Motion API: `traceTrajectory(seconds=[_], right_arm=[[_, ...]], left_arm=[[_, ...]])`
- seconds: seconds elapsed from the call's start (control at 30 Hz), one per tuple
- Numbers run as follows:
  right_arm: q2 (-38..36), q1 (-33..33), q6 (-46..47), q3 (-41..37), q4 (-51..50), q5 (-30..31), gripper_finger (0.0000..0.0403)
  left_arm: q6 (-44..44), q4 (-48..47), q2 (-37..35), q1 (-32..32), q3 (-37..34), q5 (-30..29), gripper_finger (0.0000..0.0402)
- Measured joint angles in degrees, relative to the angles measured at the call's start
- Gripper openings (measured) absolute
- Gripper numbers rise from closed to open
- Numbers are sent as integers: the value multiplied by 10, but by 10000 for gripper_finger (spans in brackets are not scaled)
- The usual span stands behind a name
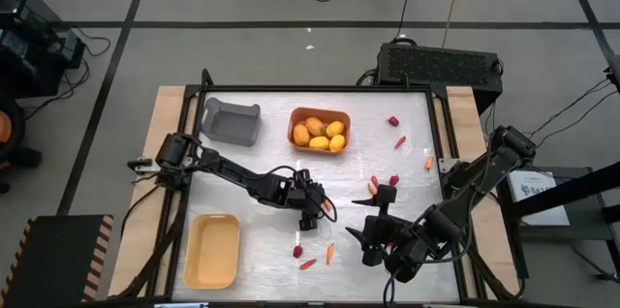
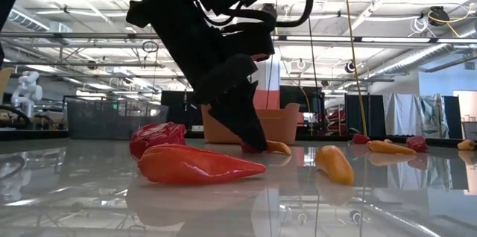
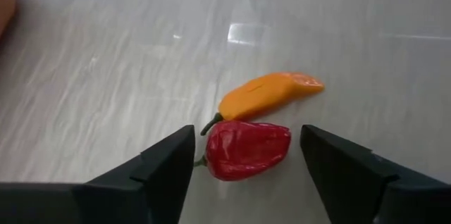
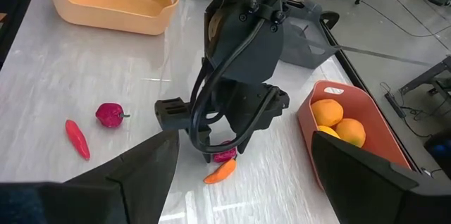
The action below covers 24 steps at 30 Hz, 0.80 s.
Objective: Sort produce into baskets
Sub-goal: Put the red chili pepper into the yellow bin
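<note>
Produce is still scattered on the table, and the piece that matters now is the small red pepper (image 3: 248,150) lying between our left gripper's (image 3: 246,164) two fingers, near the table's middle. Those fingers stand apart on either side of it, touching nothing we can see, so nothing is held yet. An orange pepper (image 3: 268,95) lies just beyond the red one, touching or nearly touching it, its long axis running across the line of the fingers. We judge that the coming close turns on this: the red pepper sits squarely in the gap, while the orange one lies ahead of the fingertips and should stay out of the pinch. From above, the left gripper (image 1: 310,213) is clearly the nearer arm; our right gripper (image 1: 373,240) waits wide open and empty to its side. The orange basket (image 1: 320,114) already holds yellow fruits (image 1: 319,134); the pale yellow basket (image 1: 211,250) and grey basket (image 1: 231,121) look empty.
</note>
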Motion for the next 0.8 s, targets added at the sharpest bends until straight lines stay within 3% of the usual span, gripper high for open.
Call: traceTrajectory(seconds=[0.2, 0.53, 0.8], right_arm=[[0, 0, 0, 0, 0, 0, 313], [0, 0, 0, 0, 9, 0, 313], [0, 0, 1, 0, 10, 0, 313]], left_arm=[[0, 0, 0, 0, 0, 45, 220], [0, -10, -32, -2, 0, 48, 158], [-15, -50, -53, -9, 11, 90, 133]])
